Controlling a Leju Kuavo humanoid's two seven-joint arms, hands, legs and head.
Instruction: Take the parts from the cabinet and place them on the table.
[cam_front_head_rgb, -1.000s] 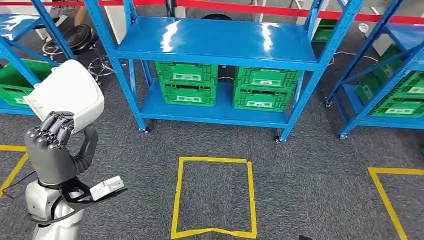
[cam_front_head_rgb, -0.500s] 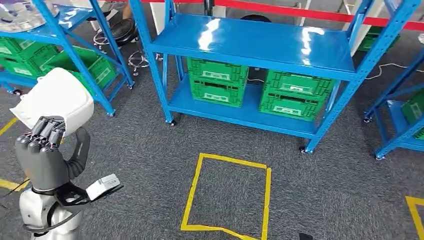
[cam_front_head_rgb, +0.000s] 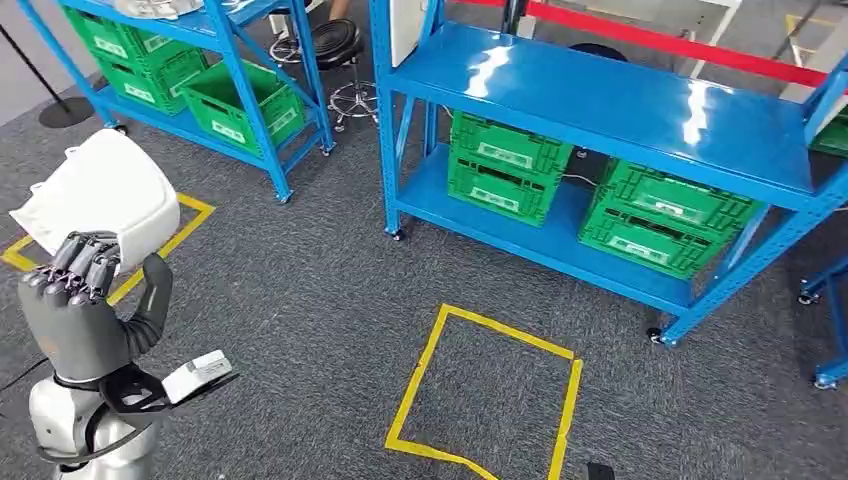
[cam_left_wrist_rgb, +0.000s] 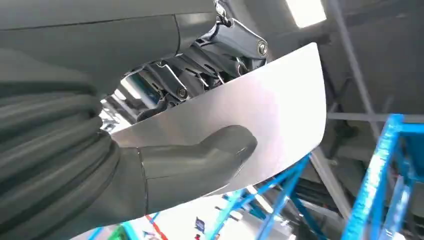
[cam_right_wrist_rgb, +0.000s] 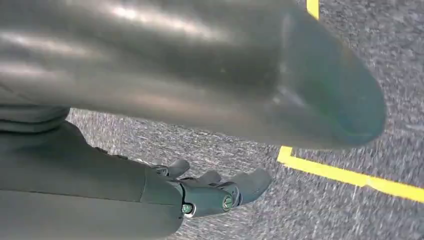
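My left hand (cam_front_head_rgb: 75, 310) is raised at the lower left of the head view and grips a white curved shell part (cam_front_head_rgb: 105, 195) by its lower edge, the fingers (cam_front_head_rgb: 78, 265) wrapped over the rim. In the left wrist view the thumb (cam_left_wrist_rgb: 200, 160) presses on the pale part (cam_left_wrist_rgb: 270, 110). My right hand (cam_right_wrist_rgb: 210, 192) hangs over the grey carpet, fingers loosely apart and holding nothing. More pale parts (cam_front_head_rgb: 160, 8) lie on the top shelf of the far-left blue rack.
A blue rack (cam_front_head_rgb: 620, 95) stands ahead with green crates (cam_front_head_rgb: 505, 165) on its bottom shelf. A second blue rack (cam_front_head_rgb: 240, 60) with green crates is at the upper left, a black stool (cam_front_head_rgb: 335, 45) behind it. A yellow tape square (cam_front_head_rgb: 490, 390) marks the carpet.
The whole view has swung to the left, so the racks slide right in the picture and the far-left rack comes in. The left hand keeps holding the white part.
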